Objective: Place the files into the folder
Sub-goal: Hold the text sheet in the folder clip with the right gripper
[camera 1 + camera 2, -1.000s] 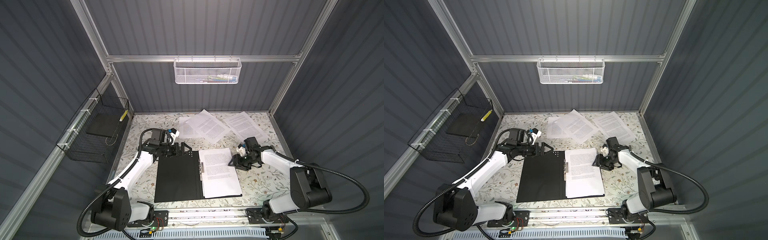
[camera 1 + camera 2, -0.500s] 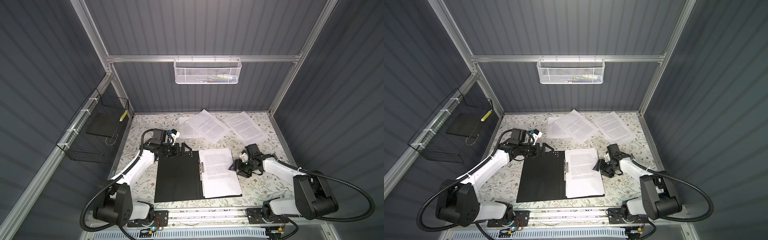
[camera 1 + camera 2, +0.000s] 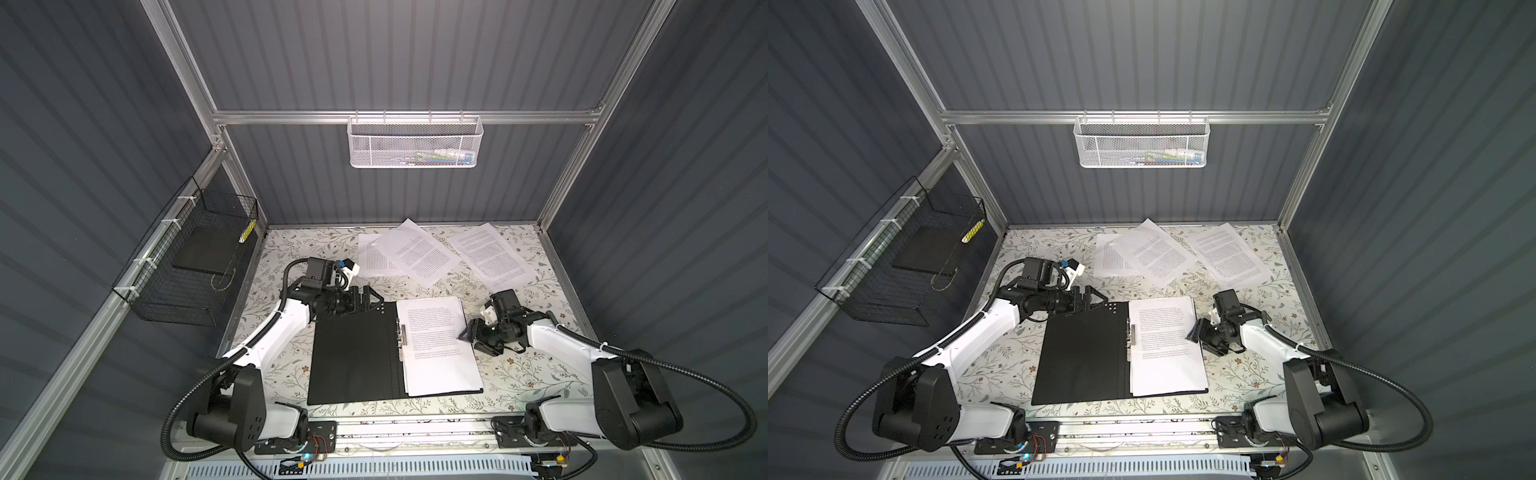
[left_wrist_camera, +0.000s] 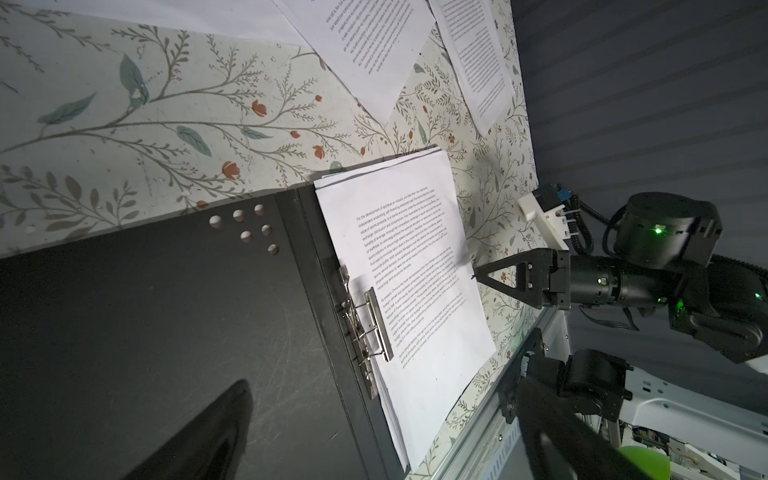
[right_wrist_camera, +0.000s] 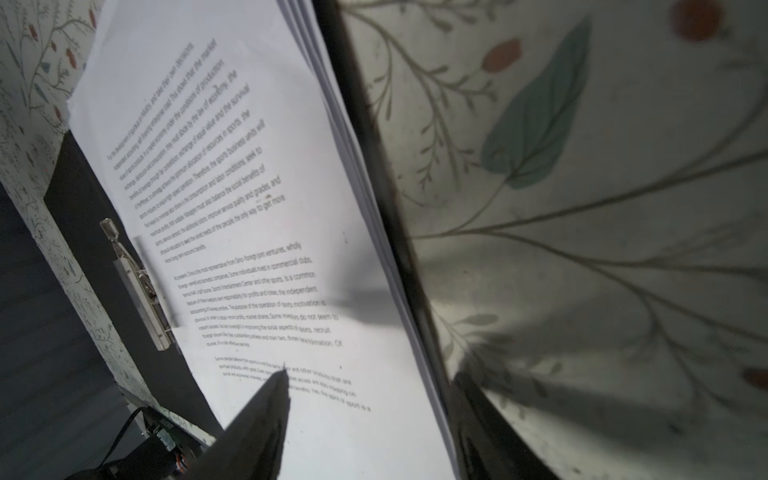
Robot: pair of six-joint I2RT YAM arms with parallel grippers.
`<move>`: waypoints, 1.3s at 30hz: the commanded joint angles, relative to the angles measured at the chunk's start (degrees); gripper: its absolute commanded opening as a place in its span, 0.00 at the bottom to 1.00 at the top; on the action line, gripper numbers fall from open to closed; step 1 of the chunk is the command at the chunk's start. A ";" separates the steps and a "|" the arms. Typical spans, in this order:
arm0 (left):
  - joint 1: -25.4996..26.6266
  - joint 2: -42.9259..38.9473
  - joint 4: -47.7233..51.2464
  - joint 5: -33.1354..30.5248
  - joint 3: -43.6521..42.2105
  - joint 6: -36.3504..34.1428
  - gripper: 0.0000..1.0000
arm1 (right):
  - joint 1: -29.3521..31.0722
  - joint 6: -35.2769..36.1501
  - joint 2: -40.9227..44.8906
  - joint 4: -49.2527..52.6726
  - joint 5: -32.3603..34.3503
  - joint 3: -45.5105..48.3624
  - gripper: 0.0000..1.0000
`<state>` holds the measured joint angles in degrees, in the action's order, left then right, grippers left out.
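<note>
The folder (image 3: 353, 353) (image 3: 1079, 357) lies open on the table, black inside up, with its metal clip (image 3: 401, 336) at the spine. A stack of files (image 3: 436, 349) (image 5: 249, 166) rests on its right half. Three more printed files (image 3: 415, 253) lie loose at the back. My left gripper (image 3: 370, 297) (image 4: 378, 386) is wide open over the folder's far left corner and holds nothing. My right gripper (image 3: 469, 338) (image 5: 374, 376) is at the stack's right edge. One of its fingers is over the top sheet and the other is outside the folder's edge, with the jaws apart.
A white mesh basket (image 3: 415, 141) hangs on the back wall and a black wire basket (image 3: 195, 266) on the left wall. An aluminium rail (image 3: 415, 432) runs along the table's front edge. Floral tabletop shows on both sides of the folder.
My right gripper has slid along the stack's right edge toward the front and lowered, and its jaws have widened slightly. The left gripper has stayed at the folder's far corner.
</note>
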<state>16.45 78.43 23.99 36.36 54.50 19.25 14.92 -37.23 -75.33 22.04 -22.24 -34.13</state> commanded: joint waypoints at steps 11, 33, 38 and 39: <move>0.25 0.45 0.08 0.72 -0.72 0.51 1.00 | 1.78 -1.44 -0.47 -0.25 0.46 2.01 0.63; 0.25 0.22 -0.58 1.17 -1.51 0.88 1.00 | 4.54 -2.74 2.78 -0.46 4.14 2.88 0.62; 0.25 0.17 -0.61 1.35 -1.68 0.95 1.00 | 5.25 -3.26 1.33 -2.40 1.22 3.46 0.62; 0.25 0.16 -0.64 1.42 -1.68 0.97 1.00 | 5.30 -3.32 1.03 -2.77 1.06 3.59 0.62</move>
<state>16.47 78.48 23.31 36.62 53.69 19.75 19.75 -39.97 -73.58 19.88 -19.49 -31.27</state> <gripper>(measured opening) 0.996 0.620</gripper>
